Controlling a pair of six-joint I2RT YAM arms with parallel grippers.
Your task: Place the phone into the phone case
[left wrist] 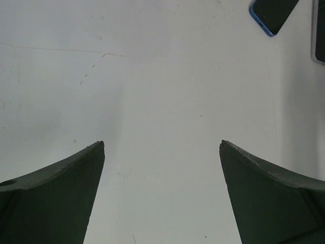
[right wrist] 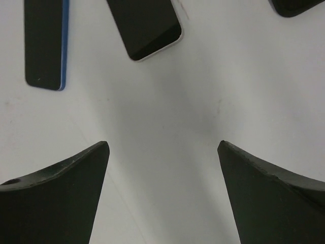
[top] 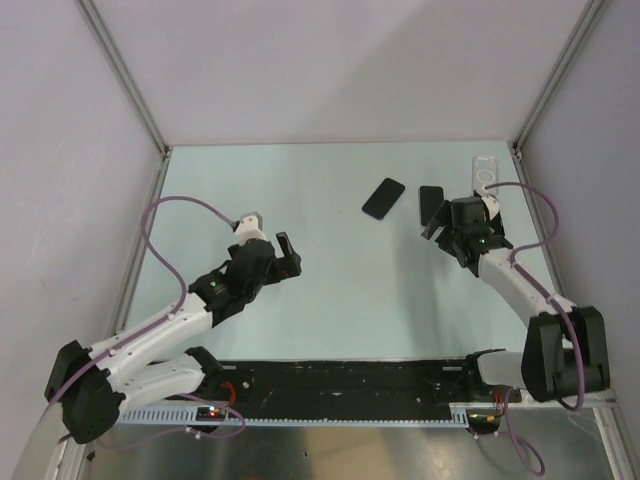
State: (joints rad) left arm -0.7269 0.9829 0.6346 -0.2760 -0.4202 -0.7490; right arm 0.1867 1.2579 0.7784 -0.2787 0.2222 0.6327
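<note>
Two black phones lie at the back of the table: a blue-edged one (top: 383,198) (right wrist: 45,43) (left wrist: 273,14) and a silver-edged one (top: 430,203) (right wrist: 145,28). The clear phone case (top: 484,172) with its white ring mark lies flat at the far right, near the wall. My right gripper (top: 437,222) (right wrist: 163,145) hangs open just short of the silver-edged phone, with only bare table between its fingers. My left gripper (top: 290,252) (left wrist: 162,145) is open too, over bare table left of centre, well away from both phones.
Grey walls and metal frame posts close the table (top: 330,290) in at the back and both sides. A black rail (top: 340,385) runs along the near edge between the arm bases. A dark rounded corner (right wrist: 294,6) shows at the top right of the right wrist view; I cannot tell what it is.
</note>
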